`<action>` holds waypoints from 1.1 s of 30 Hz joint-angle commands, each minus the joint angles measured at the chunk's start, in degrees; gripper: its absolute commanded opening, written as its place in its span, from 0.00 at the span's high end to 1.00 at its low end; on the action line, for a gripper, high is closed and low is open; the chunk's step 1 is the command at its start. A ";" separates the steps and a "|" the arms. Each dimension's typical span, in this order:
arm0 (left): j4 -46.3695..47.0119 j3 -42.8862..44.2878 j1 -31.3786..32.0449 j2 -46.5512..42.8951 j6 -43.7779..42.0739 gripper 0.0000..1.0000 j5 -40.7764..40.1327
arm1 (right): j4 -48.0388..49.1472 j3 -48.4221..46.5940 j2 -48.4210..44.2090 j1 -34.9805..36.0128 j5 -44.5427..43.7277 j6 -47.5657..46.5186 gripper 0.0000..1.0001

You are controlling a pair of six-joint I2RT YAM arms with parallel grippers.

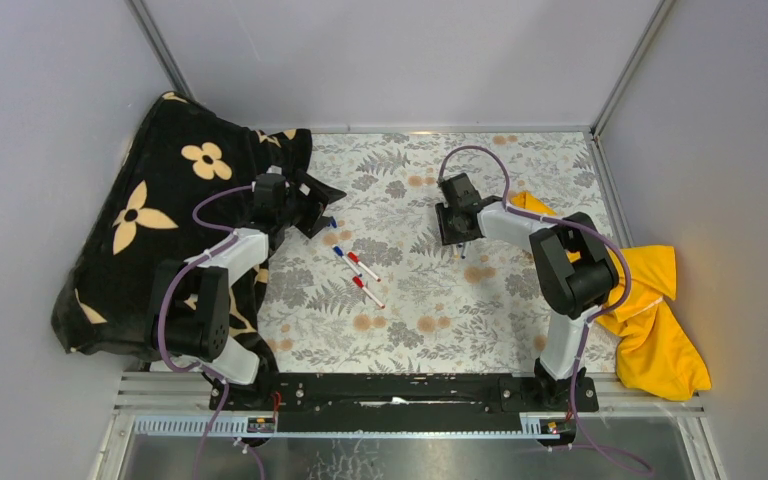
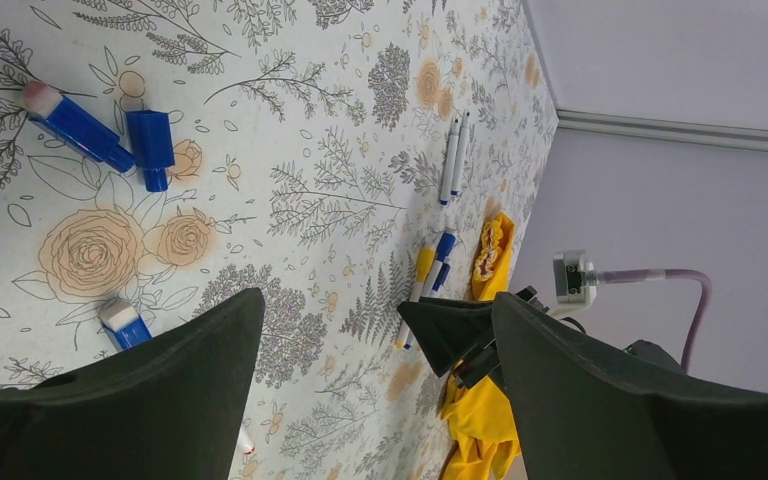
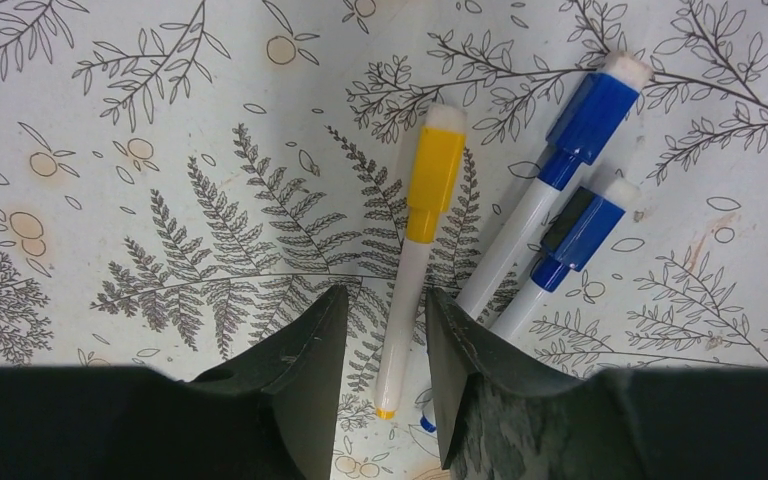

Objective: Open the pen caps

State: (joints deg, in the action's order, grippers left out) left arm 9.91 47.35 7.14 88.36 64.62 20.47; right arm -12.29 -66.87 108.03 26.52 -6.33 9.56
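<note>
Right hand (image 3: 385,293) straddles the yellow pen (image 3: 405,300) on the tabletop (image 3: 160,200), jaws half-open, seemingly not yet pinching; its yellow cap (image 3: 434,180) is on, with two blue pens (image 3: 520,230) (capped) just beside. Left hand (image 2: 330,302), well apart, gapes empty.

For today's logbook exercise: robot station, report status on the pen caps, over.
Left tool open, empty. Right tool open, astride yellow-capped pen's barrel, cap still on. Two blue-capped pens close alongside.
</note>
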 commanded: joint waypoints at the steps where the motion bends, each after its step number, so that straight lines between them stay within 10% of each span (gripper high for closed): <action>1: 3.78 -0.68 0.33 -0.97 0.63 0.09 0.86 | -1.44 0.33 0.54 -0.26 0.22 1.14 0.58; 5: 3.93 -0.53 0.33 -0.98 0.68 0.09 1.05 | -2.19 0.19 1.56 -0.26 -0.48 1.50 0.61; 13: 5.07 -1.11 0.33 -0.42 1.14 0.09 1.33 | -3.83 -0.16 2.78 -0.16 -0.77 2.17 0.99; 33: 8.32 3.83 5.35 3.70 -1.53 0.09 11.26 | -1.43 -1.07 -12.02 7.13 14.01 -2.47 1.00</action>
State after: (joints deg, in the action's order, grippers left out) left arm 16.10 48.18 10.17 90.54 65.54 27.81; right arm -14.39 -64.77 99.50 31.86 1.72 8.05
